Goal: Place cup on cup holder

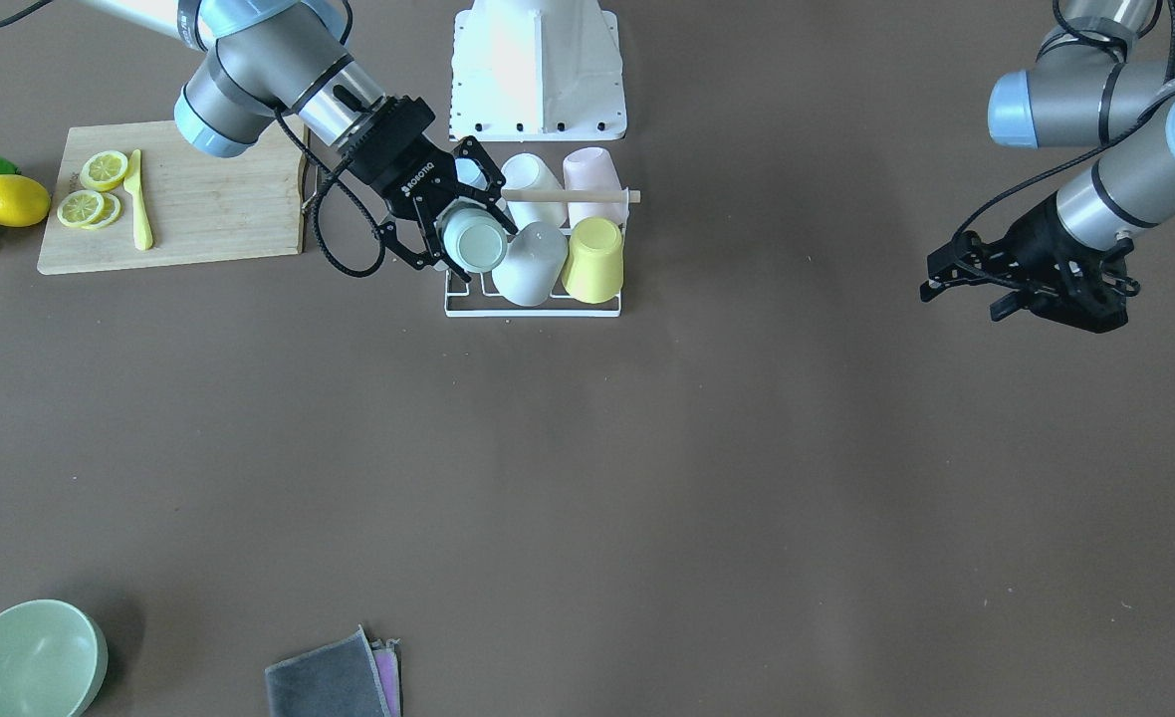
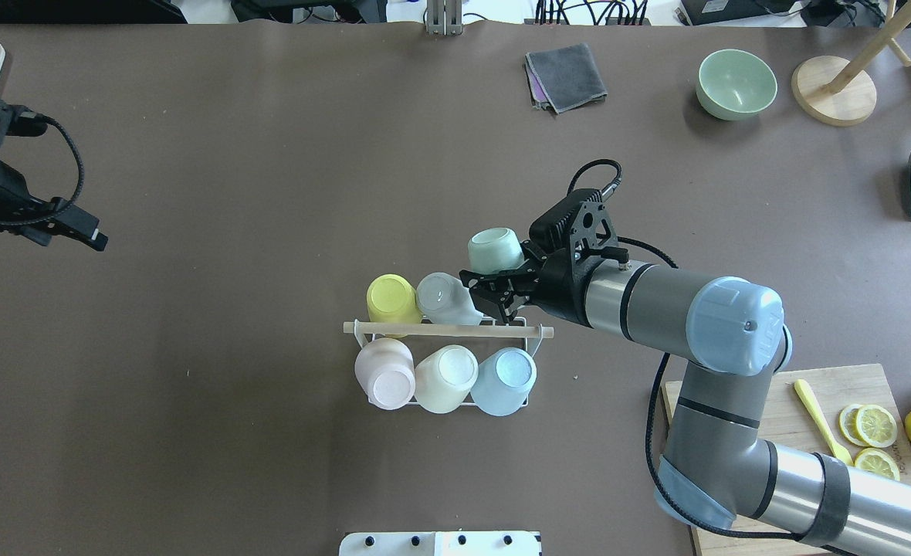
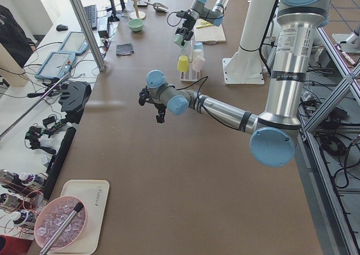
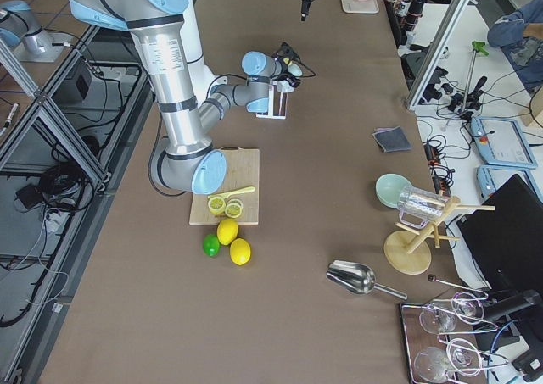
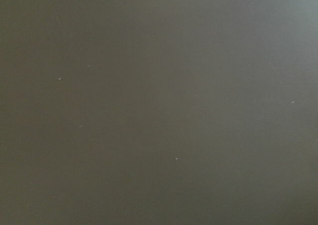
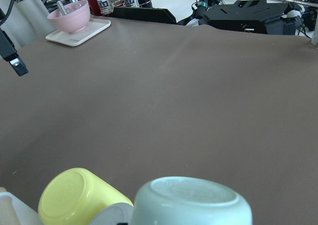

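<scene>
The cup holder (image 2: 448, 330) is a white wire rack with a wooden rod (image 1: 568, 196), at the table's middle. It carries a yellow cup (image 2: 390, 299), a white cup (image 2: 444, 300), a pink cup (image 2: 384, 373), a cream cup (image 2: 445, 377) and a blue cup (image 2: 504, 380), all upended. My right gripper (image 2: 494, 284) is shut on a mint cup (image 1: 475, 242), tilted with its bottom away from the robot, over the rack's free far corner next to the white cup. The mint cup also shows in the right wrist view (image 6: 191, 202). My left gripper (image 1: 961, 297) hangs open and empty, far off to the side.
A wooden cutting board (image 1: 199, 199) with lemon slices (image 1: 90, 194) and a yellow knife (image 1: 137, 204) lies by the right arm, with lemons (image 1: 12, 199) beside it. A green bowl (image 1: 25, 662) and a grey cloth (image 1: 334, 682) lie at the far edge. The white base (image 1: 538, 70) stands behind the rack.
</scene>
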{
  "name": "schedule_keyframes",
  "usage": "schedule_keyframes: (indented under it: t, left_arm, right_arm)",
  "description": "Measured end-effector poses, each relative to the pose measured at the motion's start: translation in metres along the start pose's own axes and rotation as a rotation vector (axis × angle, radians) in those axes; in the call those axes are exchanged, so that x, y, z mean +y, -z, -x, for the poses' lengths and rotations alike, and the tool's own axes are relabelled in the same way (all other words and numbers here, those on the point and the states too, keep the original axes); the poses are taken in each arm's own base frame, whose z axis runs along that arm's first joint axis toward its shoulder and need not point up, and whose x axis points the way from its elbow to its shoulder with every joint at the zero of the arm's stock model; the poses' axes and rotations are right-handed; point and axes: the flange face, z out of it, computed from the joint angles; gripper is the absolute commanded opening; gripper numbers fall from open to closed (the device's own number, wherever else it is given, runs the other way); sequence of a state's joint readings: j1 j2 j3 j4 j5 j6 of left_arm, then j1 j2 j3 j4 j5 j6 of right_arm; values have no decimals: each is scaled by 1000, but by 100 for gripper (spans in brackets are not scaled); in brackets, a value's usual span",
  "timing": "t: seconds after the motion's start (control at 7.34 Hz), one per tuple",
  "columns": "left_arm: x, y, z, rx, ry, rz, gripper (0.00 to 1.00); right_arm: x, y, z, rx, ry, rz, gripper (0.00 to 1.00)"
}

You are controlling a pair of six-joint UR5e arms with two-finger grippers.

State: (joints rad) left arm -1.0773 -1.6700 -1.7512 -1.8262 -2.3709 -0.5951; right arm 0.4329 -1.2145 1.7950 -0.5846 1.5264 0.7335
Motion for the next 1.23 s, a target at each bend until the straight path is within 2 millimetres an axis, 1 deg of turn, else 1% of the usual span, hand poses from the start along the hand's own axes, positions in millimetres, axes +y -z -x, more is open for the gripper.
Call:
schedule_keyframes:
  t: [0.14,0.27,0.41,0.54,0.68,0.82,0.95,1.09,1.23]
  left_arm:
    - [3,13,38,-57,72,31,99]
    - [13,28,77,-97,107,57,99]
    - [30,43,121,-120,111,72,99]
    - [53,57,166,-131,101,76,99]
    - [82,72,211,-134,97,71,99]
    - [114,85,251,-130,115,65,99]
    - [139,93,276,-126,143,59,99]
    - [155,103,294,-125,177,43,99]
    - [166,110,309,-125,214,26,99]
  right_arm:
    - [3,0,1,0,-1,1,11]
    - [4,0,3,-2,-1,1,30]
    - [4,1,4,-6,-2,1,69]
    - [3,2,7,-11,-5,0,100]
    - [4,3,10,-18,-10,1,100]
    - [5,4,13,-22,-13,4,100]
    - [7,4,14,-25,-13,7,100]
    - [8,4,14,-25,-14,8,100]
    - [9,4,14,-26,-14,10,100]
